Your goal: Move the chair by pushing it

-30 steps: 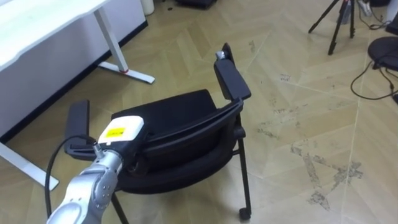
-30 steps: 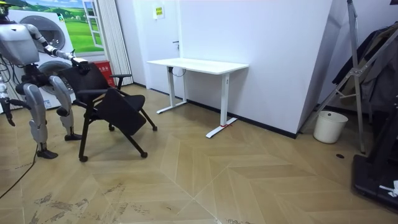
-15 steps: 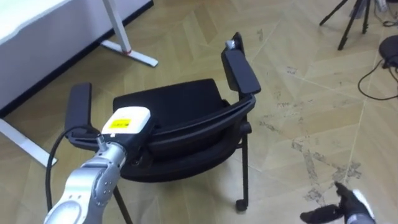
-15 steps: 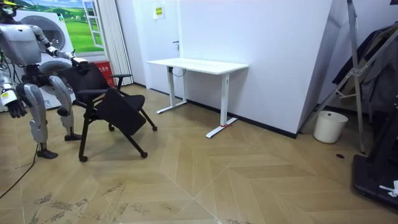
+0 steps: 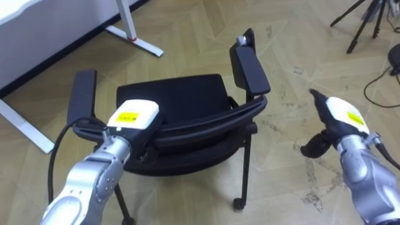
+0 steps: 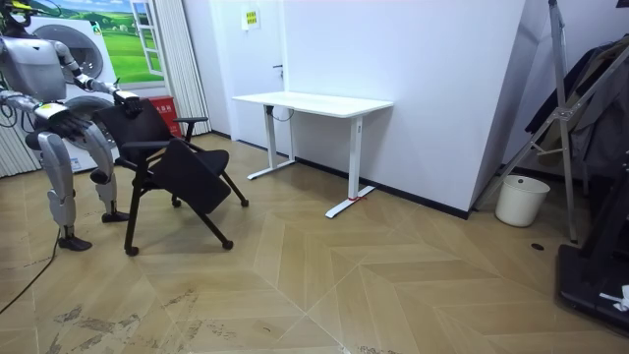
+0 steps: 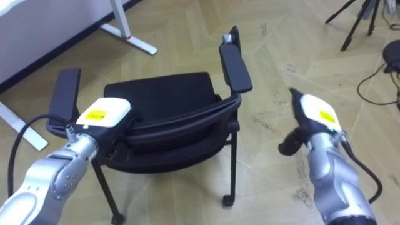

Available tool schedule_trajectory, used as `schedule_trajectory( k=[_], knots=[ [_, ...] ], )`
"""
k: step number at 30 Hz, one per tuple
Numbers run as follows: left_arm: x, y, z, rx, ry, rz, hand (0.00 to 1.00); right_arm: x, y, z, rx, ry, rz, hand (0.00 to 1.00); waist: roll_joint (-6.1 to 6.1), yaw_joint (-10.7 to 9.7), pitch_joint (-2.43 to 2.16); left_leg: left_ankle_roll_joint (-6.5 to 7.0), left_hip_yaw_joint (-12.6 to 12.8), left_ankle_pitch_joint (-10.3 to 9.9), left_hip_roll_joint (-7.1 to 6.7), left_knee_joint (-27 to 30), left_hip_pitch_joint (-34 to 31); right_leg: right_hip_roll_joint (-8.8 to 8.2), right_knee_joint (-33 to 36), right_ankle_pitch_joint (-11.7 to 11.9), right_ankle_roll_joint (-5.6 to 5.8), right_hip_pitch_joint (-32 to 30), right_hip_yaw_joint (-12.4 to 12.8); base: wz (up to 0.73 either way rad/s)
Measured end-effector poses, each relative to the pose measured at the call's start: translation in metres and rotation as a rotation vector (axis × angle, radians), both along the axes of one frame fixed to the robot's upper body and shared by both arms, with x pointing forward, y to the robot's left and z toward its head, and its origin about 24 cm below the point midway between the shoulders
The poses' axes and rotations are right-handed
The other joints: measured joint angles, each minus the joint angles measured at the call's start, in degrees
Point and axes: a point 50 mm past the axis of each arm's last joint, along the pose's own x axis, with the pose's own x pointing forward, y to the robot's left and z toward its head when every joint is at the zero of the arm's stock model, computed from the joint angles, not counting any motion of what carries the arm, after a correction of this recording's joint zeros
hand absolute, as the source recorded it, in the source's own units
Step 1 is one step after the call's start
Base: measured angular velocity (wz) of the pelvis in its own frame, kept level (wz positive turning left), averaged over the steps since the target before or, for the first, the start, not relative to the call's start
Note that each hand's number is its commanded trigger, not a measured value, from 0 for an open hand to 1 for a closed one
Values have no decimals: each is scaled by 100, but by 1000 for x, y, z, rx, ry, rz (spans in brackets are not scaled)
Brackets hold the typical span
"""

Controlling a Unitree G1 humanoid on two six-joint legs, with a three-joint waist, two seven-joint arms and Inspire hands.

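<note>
The black chair with two armrests stands right in front of me, its curved backrest nearest to me. My left hand lies on the top edge of the backrest near its left end. My right hand is raised to the right of the chair, a short way off the backrest's right end and touching nothing; its fingers are straight and point toward the chair. In the room view I stand behind the chair at the room view's left, facing the white desk.
The desk's white leg and foot lie on the wooden floor just beyond the chair at the upper left. A black tripod and cables stand at the upper right. A white bin stands by the far wall.
My right hand has come up from the lower right into view and moved toward the chair's right side. The left hand stays on the backrest. The camera has shifted slightly.
</note>
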Motion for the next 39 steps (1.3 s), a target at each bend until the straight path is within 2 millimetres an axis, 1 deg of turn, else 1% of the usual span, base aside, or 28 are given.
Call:
schedule_trajectory(
  k=[1,3,5,7,9,11,13,15,18,20,22,24,27,32,35,37,39],
  knots=[
    [0,0,0,1,0,-3,100,2,3,5,-22,-9,25,0,0,5,0,0,-4,0,0,0,-1,0,0,0,0,12,-6,4],
    [0,-3,1,0,-2,-20,100,4,11,19,-79,-44,91,0,-10,103,6,0,-9,0,0,0,-1,4,1,0,0,26,7,0],
    [0,-3,1,3,-5,-31,100,8,15,28,-115,-58,126,0,-13,147,8,0,-9,0,0,-1,-1,3,3,0,0,20,20,0],
    [1,-4,2,5,-5,-39,100,13,22,35,-133,-70,157,0,-36,186,21,-1,-11,1,1,-4,17,3,2,0,0,21,27,0],
    [2,-5,4,10,-12,-57,100,18,33,46,-143,-98,200,0,-92,228,54,-1,-23,1,4,-4,19,9,-8,0,0,17,20,0],
    [4,-5,6,15,-21,-74,100,19,40,54,-158,-127,239,0,-137,245,81,-1,-55,1,4,-4,4,13,-12,0,0,15,9,7],
    [4,-6,7,22,-25,-89,100,17,45,62,-174,-154,272,0,-174,260,80,-1,-84,1,0,-5,-14,15,-11,0,0,14,-15,8],
    [4,-4,7,33,-25,-97,100,15,52,70,-181,-173,310,0,-213,293,65,-1,-84,1,1,-5,-12,20,-11,0,0,17,-16,0],
    [6,-5,8,38,-25,-107,100,12,60,74,-193,-171,356,0,-228,375,58,-1,-79,1,1,-16,-14,22,-11,0,0,-3,7,-4],
    [7,-6,7,40,-23,-111,100,12,60,74,-199,-163,358,0,-237,417,52,-1,-82,1,1,-14,-16,23,-11,0,0,-1,-4,0],
    [8,-6,7,43,-22,-114,100,12,61,73,-208,-156,360,0,-240,434,48,-1,-92,1,1,-7,-33,24,-11,0,0,-2,-23,4],
    [8,-6,8,45,-25,-120,100,10,65,73,-256,-159,377,0,-239,446,32,-1,-99,1,1,24,-93,24,-10,0,0,-15,-26,0],
    [8,-7,7,47,-24,-126,100,7,70,72,-321,-154,420,0,-249,458,25,-1,-107,1,1,49,-100,23,-7,1,-1,-14,-26,0],
    [7,-7,6,44,-15,-139,100,5,72,71,-351,-146,442,0,-241,460,11,-1,-144,1,1,59,-95,25,-7,1,-1,-2,-77,4],
    [6,-8,4,45,-8,-146,100,3,73,68,-381,-133,458,0,-237,470,-12,-2,-164,1,1,63,-92,30,-8,1,-1,3,-92,3],
    [6,-8,3,41,-4,-146,100,3,74,67,-389,-128,463,0,-232,470,-20,-2,-167,1,1,67,-93,31,-7,1,-1,10,-103,2],
    [5,-9,1,39,4,-149,100,3,74,65,-392,-117,463,0,-220,476,-46,-2,-169,1,1,72,-89,30,-6,1,-1,17,-117,0]
  ],
)
